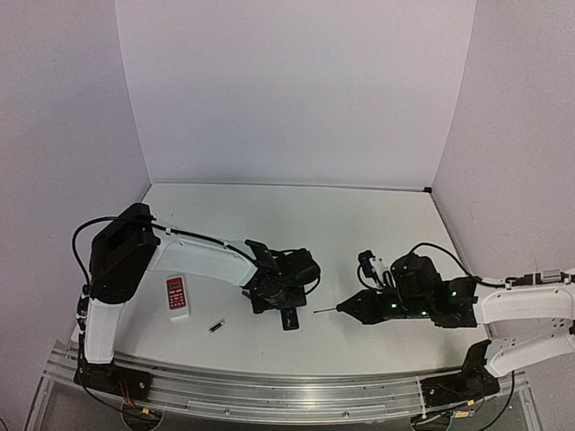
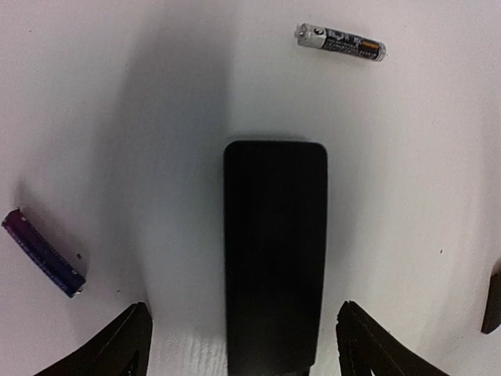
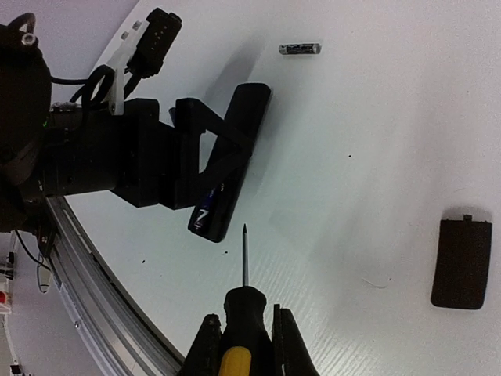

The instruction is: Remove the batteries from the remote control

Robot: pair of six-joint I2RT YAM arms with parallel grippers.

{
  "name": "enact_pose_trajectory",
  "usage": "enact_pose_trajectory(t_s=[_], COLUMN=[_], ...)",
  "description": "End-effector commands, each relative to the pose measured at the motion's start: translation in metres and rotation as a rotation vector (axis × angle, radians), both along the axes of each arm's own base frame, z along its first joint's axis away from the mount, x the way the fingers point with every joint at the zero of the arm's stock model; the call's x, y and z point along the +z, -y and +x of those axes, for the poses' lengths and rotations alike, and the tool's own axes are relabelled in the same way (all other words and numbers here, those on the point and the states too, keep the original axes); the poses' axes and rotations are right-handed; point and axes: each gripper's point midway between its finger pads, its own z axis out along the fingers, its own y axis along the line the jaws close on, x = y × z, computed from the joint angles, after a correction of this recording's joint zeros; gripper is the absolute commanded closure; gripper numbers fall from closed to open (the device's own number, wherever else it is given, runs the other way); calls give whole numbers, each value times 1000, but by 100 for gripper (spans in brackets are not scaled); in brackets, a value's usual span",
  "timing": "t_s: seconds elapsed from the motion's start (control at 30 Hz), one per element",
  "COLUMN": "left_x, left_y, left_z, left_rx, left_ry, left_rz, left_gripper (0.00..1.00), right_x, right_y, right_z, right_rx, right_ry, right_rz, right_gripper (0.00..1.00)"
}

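The black remote (image 2: 274, 258) lies flat on the table between the fingers of my left gripper (image 2: 246, 348), which is open and straddles it without touching. The remote also shows in the top view (image 1: 289, 317) and the right wrist view (image 3: 235, 149). One battery (image 2: 340, 41) lies on the table beyond the remote's far end. A purple battery (image 2: 43, 252) lies to its left. Purple with a white mark (image 3: 203, 213) shows at the remote's near end. My right gripper (image 3: 244, 333) is shut on the yellow-and-black screwdriver (image 3: 244, 258), its tip just short of the remote.
A white-and-red remote (image 1: 177, 294) lies at the left, with a loose battery (image 1: 216, 325) near it. The flat black cover (image 3: 462, 262) lies apart on the table to the right. The metal rail (image 1: 269, 386) runs along the near edge.
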Motion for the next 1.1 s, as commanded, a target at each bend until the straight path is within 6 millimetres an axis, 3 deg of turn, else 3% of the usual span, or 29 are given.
enact_pose_trajectory(t_s=[0.0, 0.13, 0.3, 0.47, 0.77, 1.07], left_x=[36, 43, 38, 31, 17, -19], left_y=[-11, -22, -24, -15, -1, 0], left_z=[-4, 3, 19, 22, 19, 5], left_rx=[13, 15, -38, -109, -183, -214], left_ry=[15, 10, -10, -9, -37, -124], left_rz=[-65, -118, -207, -204, -208, -158], left_gripper=[14, 13, 27, 36, 42, 51], right_x=[35, 30, 22, 10, -7, -33], right_y=[-39, -53, -69, -68, -67, -64], right_z=[6, 6, 12, 20, 18, 10], right_rx=[78, 109, 128, 96, 96, 171], right_ry=[29, -2, -31, -23, -70, -84], right_rz=[150, 164, 164, 119, 69, -38], right_gripper=[100, 100, 100, 100, 100, 100])
